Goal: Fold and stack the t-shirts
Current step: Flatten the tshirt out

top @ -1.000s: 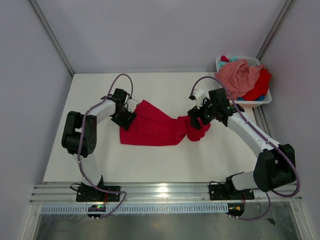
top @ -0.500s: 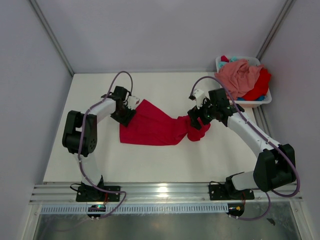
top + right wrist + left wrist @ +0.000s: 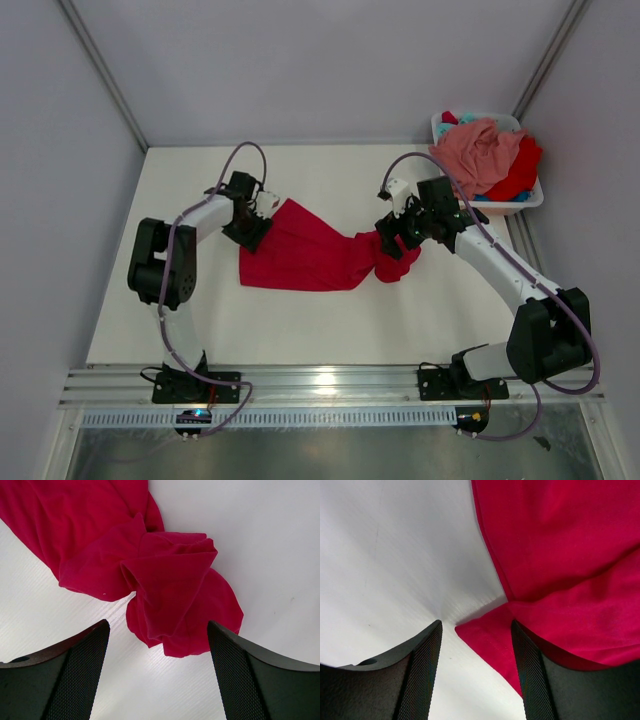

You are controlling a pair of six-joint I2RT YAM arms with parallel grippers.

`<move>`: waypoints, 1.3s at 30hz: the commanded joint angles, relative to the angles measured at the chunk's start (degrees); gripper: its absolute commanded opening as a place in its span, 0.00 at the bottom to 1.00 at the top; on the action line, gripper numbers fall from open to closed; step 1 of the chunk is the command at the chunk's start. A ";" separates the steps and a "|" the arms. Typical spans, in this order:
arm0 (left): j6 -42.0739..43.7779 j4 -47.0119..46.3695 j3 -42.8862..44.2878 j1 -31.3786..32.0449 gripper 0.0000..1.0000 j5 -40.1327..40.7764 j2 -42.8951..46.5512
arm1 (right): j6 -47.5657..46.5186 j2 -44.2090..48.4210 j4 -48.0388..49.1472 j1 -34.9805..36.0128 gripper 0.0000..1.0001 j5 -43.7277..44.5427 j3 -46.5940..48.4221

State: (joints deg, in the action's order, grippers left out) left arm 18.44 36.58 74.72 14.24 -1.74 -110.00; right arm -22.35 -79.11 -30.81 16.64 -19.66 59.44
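Both sets of jaws were spread, nothing pinched. The left gripper (image 3: 476, 630) hung right over a pointed corner of the red t-shirt (image 3: 305, 255), and the right gripper (image 3: 157, 630) sat above its bunched-up end. The shirt lay mid-table (image 3: 330, 320) between the arms, half flat and half wadded. It looked thin, light and floppy, so I'd guess a corner or hem beats grabbing the wad. There was bare table on the near and far sides for spreading it. The basket (image 3: 535, 197) with the pink shirt (image 3: 480, 150) sat well off in the far right corner.
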 commanded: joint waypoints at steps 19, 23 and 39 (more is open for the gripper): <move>-0.24 1.57 3.59 0.00 0.00 -2.66 -0.75 | 0.02 2.03 1.19 -0.03 0.82 -0.55 -0.46; -0.59 1.74 5.08 -0.09 0.00 -1.70 -0.04 | 1.78 1.25 2.94 0.05 0.84 -1.34 -0.91; -1.03 1.57 3.68 -0.09 0.00 -0.55 1.45 | -8.23 -10.97 -3.55 2.60 0.96 -7.14 9.02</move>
State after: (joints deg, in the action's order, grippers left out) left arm 17.96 38.37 78.50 14.35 -3.14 -111.33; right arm -27.29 -89.34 -32.32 18.06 -22.68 65.17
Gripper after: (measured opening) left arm 0.008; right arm 0.959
